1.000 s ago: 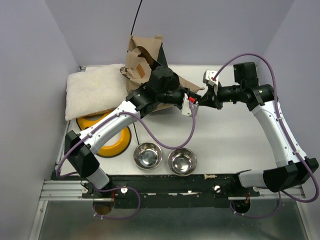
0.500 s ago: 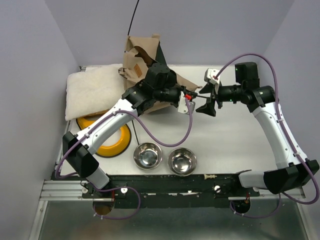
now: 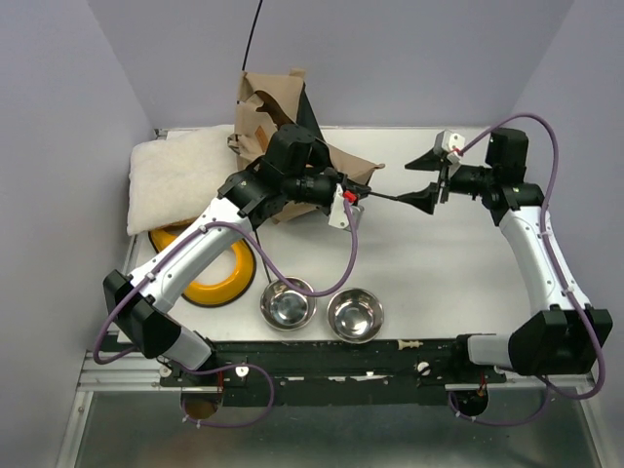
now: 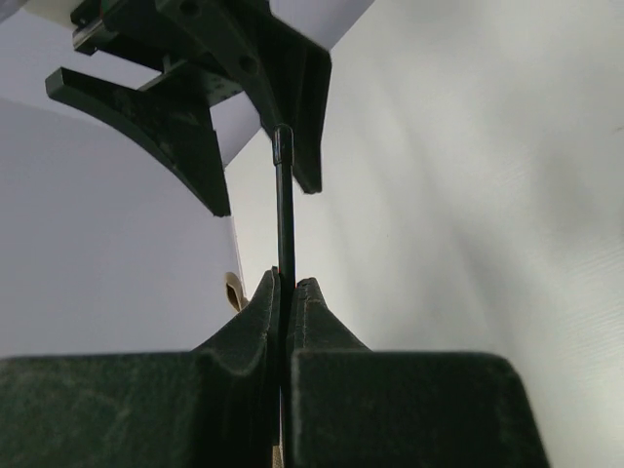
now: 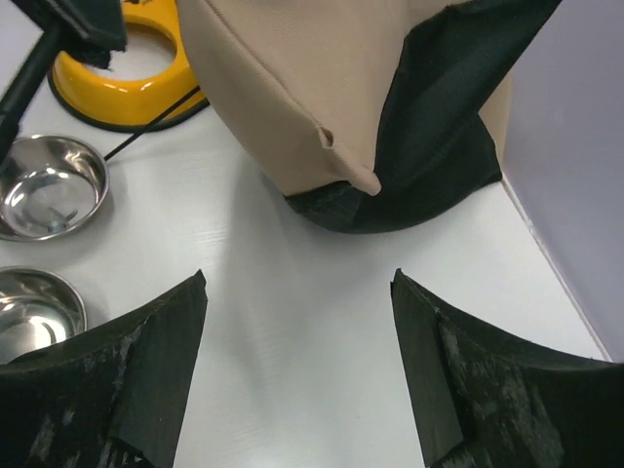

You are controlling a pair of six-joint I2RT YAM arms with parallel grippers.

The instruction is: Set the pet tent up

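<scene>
The pet tent is a crumpled heap of tan fabric with black trim at the back of the table, and one thin black pole sticks out of it to the right. My left gripper is shut on that pole. In the left wrist view the pole runs up from between the closed left gripper toward the right gripper. My right gripper stands open just beyond the pole's tip, holding nothing. The right wrist view shows the right gripper wide apart over bare table, with the tent's fabric ahead.
A cream fluffy cushion lies at the back left, partly over a yellow ring bowl. Two steel bowls sit near the front edge. Walls close in on the left, right and back.
My right gripper opened, let go of the pole's end and drew back to the right. My left gripper closed on the pole and shifted slightly left and back with it.
</scene>
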